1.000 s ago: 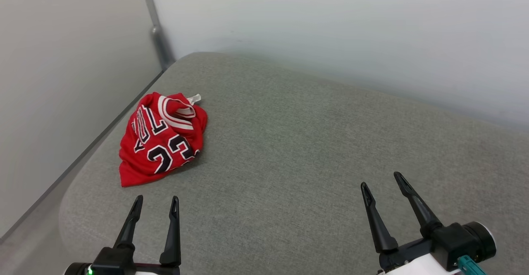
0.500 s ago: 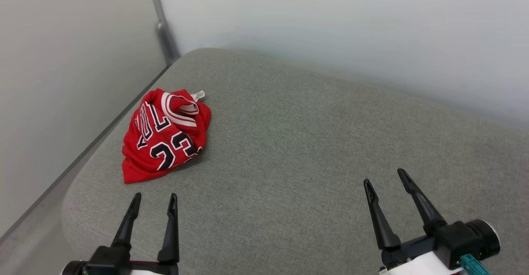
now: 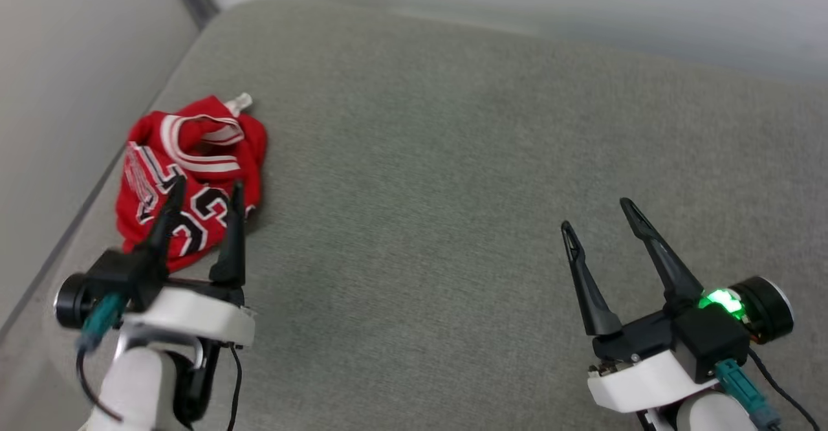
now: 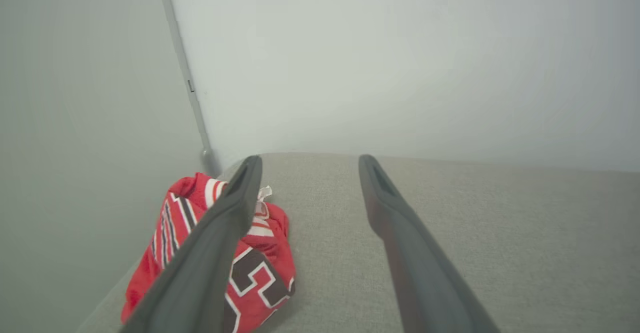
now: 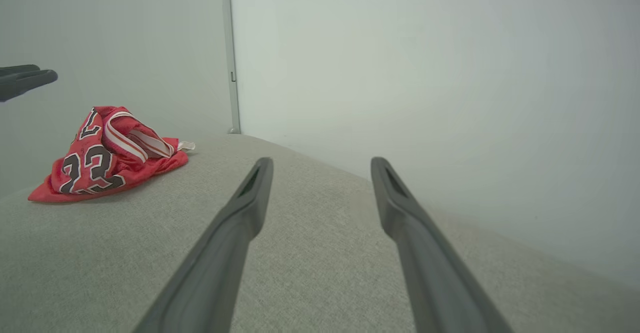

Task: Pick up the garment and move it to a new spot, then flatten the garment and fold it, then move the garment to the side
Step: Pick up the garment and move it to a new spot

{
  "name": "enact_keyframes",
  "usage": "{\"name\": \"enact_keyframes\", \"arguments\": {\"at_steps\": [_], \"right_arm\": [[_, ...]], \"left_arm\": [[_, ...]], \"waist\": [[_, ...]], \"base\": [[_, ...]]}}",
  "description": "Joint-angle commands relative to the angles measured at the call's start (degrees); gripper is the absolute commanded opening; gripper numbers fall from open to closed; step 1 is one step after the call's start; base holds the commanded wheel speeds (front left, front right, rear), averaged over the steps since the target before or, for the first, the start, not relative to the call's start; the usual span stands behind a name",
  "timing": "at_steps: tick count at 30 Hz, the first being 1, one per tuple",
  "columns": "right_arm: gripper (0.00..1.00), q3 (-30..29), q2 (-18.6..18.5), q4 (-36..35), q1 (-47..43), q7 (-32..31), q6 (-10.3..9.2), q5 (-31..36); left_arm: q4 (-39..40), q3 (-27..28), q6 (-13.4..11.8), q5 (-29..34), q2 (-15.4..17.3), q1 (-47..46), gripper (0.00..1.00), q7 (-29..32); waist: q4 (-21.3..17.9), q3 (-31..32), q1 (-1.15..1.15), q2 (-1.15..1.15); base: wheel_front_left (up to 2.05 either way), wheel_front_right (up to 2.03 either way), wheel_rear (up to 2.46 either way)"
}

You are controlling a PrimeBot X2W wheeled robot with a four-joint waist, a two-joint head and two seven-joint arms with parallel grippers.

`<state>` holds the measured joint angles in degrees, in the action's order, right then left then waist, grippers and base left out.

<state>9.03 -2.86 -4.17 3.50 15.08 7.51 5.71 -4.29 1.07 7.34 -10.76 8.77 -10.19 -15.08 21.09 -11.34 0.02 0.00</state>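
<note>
Because the garment [image 3: 191, 159] lies bunched at the far left of the grey cushion [image 3: 440, 159], beside the wall, the left gripper [image 3: 207, 185] hovers above its near edge, spread and empty, likely lining up a grab. The right gripper [image 3: 597, 215], likewise spread, hangs well apart, near right.

The garment [image 3: 197, 172] is thin, soft cloth with a faint sheen. The cushion [image 3: 420, 191] beneath is coarse-woven grey fabric, matt. The left claw [image 3: 206, 185] and right claw [image 3: 595, 214] look like dark matt plastic. The far wall [image 5: 425, 73] is smooth and matt.
</note>
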Motion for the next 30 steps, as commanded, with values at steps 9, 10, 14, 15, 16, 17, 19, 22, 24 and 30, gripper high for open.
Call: {"name": "enact_keyframes", "arguments": {"at_steps": [9,10,14,15,16,17,19,22,24,30], "right_arm": [[1.0,1.63,-0.03,-1.08,4.52,0.13,-0.04,2.08],[1.0,1.61,-0.04,-1.12,4.79,0.14,-0.04,2.23],[1.0,2.31,-0.03,-1.19,5.74,0.14,-0.03,2.91],[1.0,2.53,-0.02,-1.24,5.92,0.14,-0.04,2.98],[1.0,2.77,-0.03,-1.3,6.15,0.14,-0.04,3.15],[1.0,3.07,-0.03,-1.35,6.33,0.14,-0.04,3.32],[1.0,3.51,-0.03,-1.39,6.7,0.14,-0.04,3.48],[1.0,3.82,-0.04,-1.45,7.41,0.14,-0.04,3.84],[1.0,3.83,-0.03,-1.45,7.88,0.14,-0.04,3.83],[1.0,3.56,-0.03,-1.41,8.12,0.14,-0.04,4.33]], "left_arm": [[-17.6,-8.83,0.05,-19.0,20.49,-21.41,1.0,20.53],[-18.39,-9.92,0.06,-20.38,21.94,-22.92,1.0,23.76],[-22.28,-12.03,0.06,-26.58,26.45,-27.64,1.0,37.77],[-22.95,-12.12,0.07,-28.58,27.13,-28.68,1.0,41.13],[-23.38,-12.3,0.07,-29.95,28.15,-29.51,1.0,44.14],[-23.91,-12.51,0.06,-31.11,29.05,-30.05,1.0,46.87],[-24.92,-12.95,0.07,-32.91,30.02,-30.54,1.0,51.56],[-26.42,-12.98,-0.53,-34.27,31.02,-31.12,1.0,56.2],[-27.32,-13.35,-1.21,-34.13,31.65,-31.18,1.0,58.0],[-31.27,-14.43,-2.46,-34.52,30.63,-29.6,1.0,60.19]], "waist": [[-7.87,-10.53,-0.02,0.0],[-8.24,-11.14,-0.02,0.0],[-9.84,-13.82,-0.02,0.0],[-10.17,-14.39,-0.02,0.0],[-10.53,-14.97,-0.02,0.0],[-10.87,-15.51,-0.02,0.0],[-11.5,-16.49,-0.02,0.0],[-12.4,-17.99,-0.02,0.0],[-12.85,-18.84,-0.02,0.0],[-13.6,-20.32,-0.02,0.0]], "base": [[0.0,0.0,0.0],[0.0,0.0,0.0],[0.0,0.0,0.0],[0.0,0.0,0.0],[0.0,0.0,0.0],[0.0,0.0,0.0],[0.0,0.0,0.0],[0.0,0.0,0.0],[0.0,0.0,0.0],[0.0,0.0,0.0]]}}
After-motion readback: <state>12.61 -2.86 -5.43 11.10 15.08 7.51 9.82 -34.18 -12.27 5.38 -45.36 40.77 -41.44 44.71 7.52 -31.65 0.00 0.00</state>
